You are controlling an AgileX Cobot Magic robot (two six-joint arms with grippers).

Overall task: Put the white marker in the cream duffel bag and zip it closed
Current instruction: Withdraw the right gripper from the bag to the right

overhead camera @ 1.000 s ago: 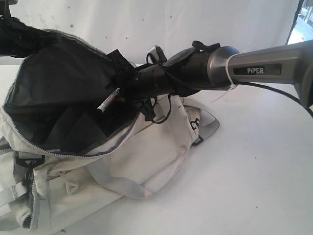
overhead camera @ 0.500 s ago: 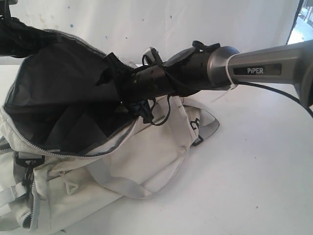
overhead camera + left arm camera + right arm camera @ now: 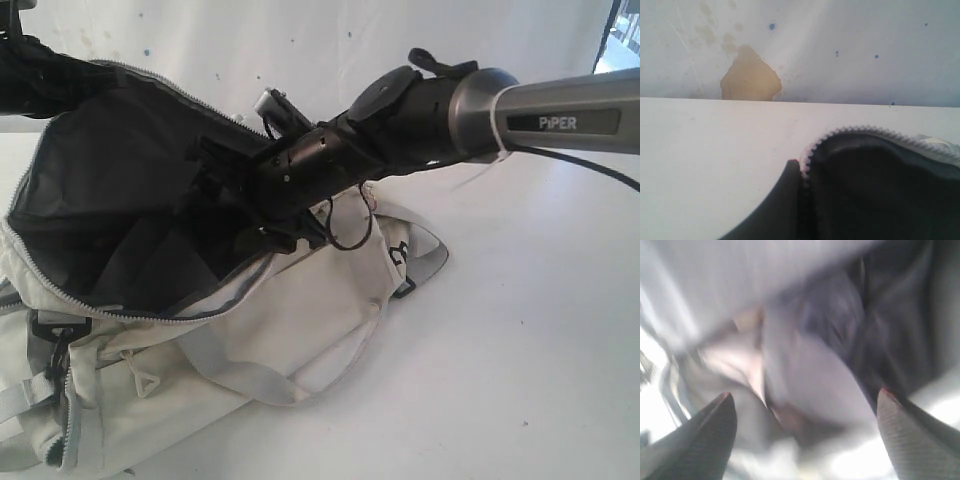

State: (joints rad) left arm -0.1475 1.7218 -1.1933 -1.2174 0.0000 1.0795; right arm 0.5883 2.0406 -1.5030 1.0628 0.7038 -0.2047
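The cream duffel bag (image 3: 300,310) lies on the table with its mouth gaping, showing dark lining (image 3: 110,200). My left gripper (image 3: 45,80) is at the bag's far upper rim, shut on the zipper edge (image 3: 860,131). In the left wrist view one dark finger (image 3: 787,200) presses against the toothed edge and lining. My right gripper (image 3: 212,172) hangs over the bag's mouth, open, with nothing between its fingertips (image 3: 722,405). The right wrist view is blurred, showing only grey and dark fabric past the right gripper (image 3: 805,395). The white marker is out of view.
The right arm (image 3: 470,110) stretches from the right edge across the bag's top. Pale grey straps (image 3: 230,370) and black buckles (image 3: 55,330) lie along the bag's near side. A white stained wall (image 3: 750,80) stands behind the white table (image 3: 500,350).
A second ago the right gripper held the marker over the bag's mouth. Its jaws have opened, the marker has dropped from sight, and the arm has shifted a little up and right.
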